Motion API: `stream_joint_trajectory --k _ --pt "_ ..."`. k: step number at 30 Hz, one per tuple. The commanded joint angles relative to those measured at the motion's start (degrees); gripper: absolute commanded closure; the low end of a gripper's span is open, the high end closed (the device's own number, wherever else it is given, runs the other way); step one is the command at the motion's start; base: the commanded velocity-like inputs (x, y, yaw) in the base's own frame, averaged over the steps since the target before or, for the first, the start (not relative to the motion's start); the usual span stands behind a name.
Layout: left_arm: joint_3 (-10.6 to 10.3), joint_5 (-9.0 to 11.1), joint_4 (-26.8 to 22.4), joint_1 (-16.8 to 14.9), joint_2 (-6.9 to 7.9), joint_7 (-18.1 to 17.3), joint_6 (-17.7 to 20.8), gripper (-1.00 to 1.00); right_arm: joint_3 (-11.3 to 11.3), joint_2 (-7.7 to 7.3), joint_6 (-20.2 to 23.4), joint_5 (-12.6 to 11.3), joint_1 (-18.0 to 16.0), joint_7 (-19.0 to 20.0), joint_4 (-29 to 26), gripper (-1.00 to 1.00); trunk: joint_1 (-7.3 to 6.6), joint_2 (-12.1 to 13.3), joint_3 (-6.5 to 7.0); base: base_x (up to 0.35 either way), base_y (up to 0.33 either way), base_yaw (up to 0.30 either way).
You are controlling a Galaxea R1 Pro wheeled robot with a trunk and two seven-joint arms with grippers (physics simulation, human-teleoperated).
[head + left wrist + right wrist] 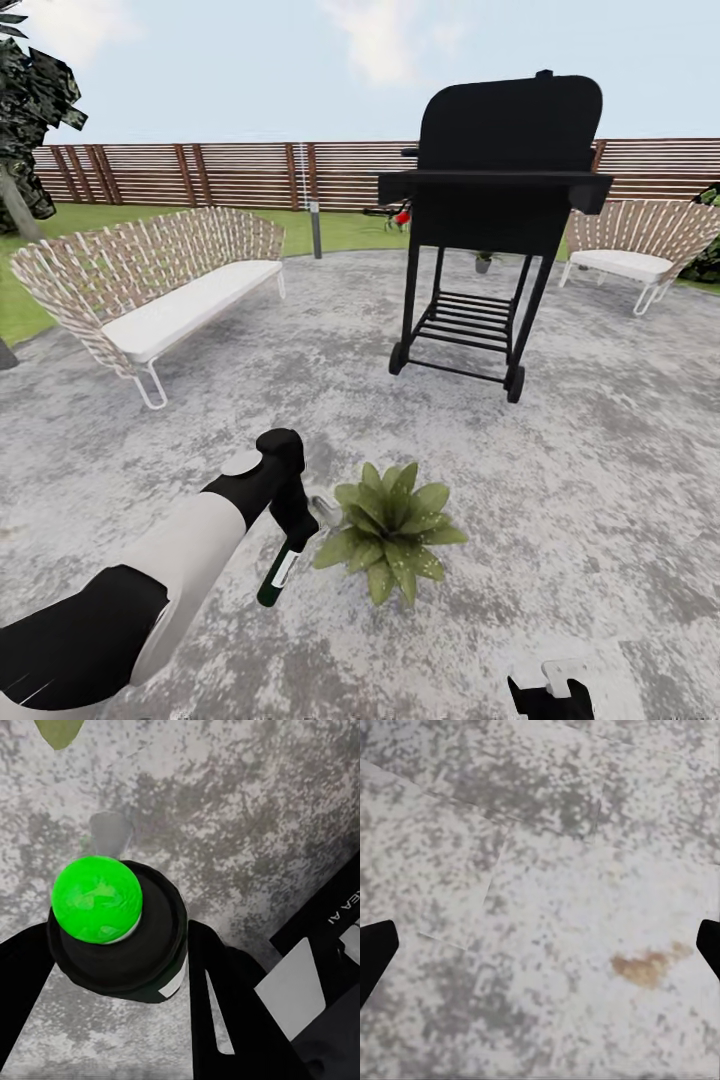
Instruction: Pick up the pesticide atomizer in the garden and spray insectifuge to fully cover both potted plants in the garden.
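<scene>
On the round paved patio (600, 480) of the garden, the robot's left claw (290, 520) is gripping the pesticide atomizer (277, 578), its jaws closing around the bottle's upper part just below the spray head. In the head view the dark green bottle is hanging down and slightly toward the robot from the claw, its long axis tilting a little off vertical, with the pale nozzle end reaching out toward the nearer potted plant (390, 530). That plant is sitting on the paving just beside the claw, on its right, leaf tips nearly touching the nozzle; the left arm is plainly the nearer one. In the left wrist view the bottle (120, 937) is sitting between the two dark fingers (225, 1005), a bright green ball covering its end, and a single leaf tip (58, 730) is edging into sight. The right claw (548, 695) is hanging low and apart, fingers spread wide over bare paving and gripping nothing. A second small potted plant (484, 261) is standing far off behind the black grill (500, 190), near the slatted fence (200, 172).
</scene>
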Motion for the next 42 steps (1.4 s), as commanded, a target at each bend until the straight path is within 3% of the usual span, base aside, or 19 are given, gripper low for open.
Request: stream_joint_trajectory --k 1,9,12,14,18,20,24,27,32,42 --pt "-0.08 -0.5 -0.07 -0.02 0.01 -0.55 0.58 1.0 -0.49 0.01 -0.19 0.2 -0.03 0.42 -0.02 -1.0 -0.02 -0.02 -0.05 -0.075 0.263 0.0" --pt "0.02 -0.5 0.3 0.12 0.02 -0.44 0.66 1.0 -0.49 0.01 -0.19 0.2 -0.03 0.42 -0.02 -1.0 -0.02 -0.02 -0.05 0.039 0.129 0.0" --pt "0.23 -0.46 0.49 2.54 0.08 2.52 0.68 1.0 -0.49 0.01 -0.19 0.2 -0.03 0.42 -0.02 -1.0 -0.02 -0.02 -0.05 0.036 0.059 0.0" --pt "0.62 -0.16 0.36 6.23 0.09 5.77 0.58 1.0 -0.49 0.01 -0.19 0.2 -0.03 0.42 -0.02 -1.0 -0.02 -0.02 -0.05 0.006 0.009 0.0" --pt "1.23 0.15 0.1 8.6 0.26 6.98 0.6 1.0 -0.49 0.01 -0.19 0.2 -0.03 0.42 -0.02 -1.0 -0.02 -0.02 -0.05 0.001 0.002 0.0" --pt "1.84 0.14 0.07 8.81 0.52 7.48 0.65 1.0 -0.49 -0.05 -0.19 0.2 -0.03 0.42 -0.02 -1.0 -0.02 -0.02 -0.05 0.0 0.0 -0.081" --pt "4.94 0.13 0.28 8.94 2.41 8.96 0.68 1.0 -0.49 -0.05 -0.21 0.15 -0.03 0.4 -0.02 -1.0 -0.02 -0.02 -0.05 0.0 0.0 -0.246" --pt "5.77 0.17 0.26 9.38 3.18 12.01 0.7 1.0 -0.56 -0.07 -0.33 0.04 -0.03 0.34 -0.11 -1.0 -0.02 -0.02 -0.05 0.0 0.005 -0.081" --pt "8.02 0.21 0.09 10.44 3.27 13.14 0.68 1.0 -0.6 -0.07 -0.37 -0.03 -0.03 0.33 -0.12 -1.0 -0.02 -0.02 -0.05 0.0 0.141 -0.006" --pt "8.48 0.37 -0.42 10.79 2.74 13.27 0.69 1.0 -0.6 -0.16 -0.28 0.03 -0.03 0.42 -0.14 -1.0 -0.02 -0.02 -0.05 0.003 0.295 -0.135"
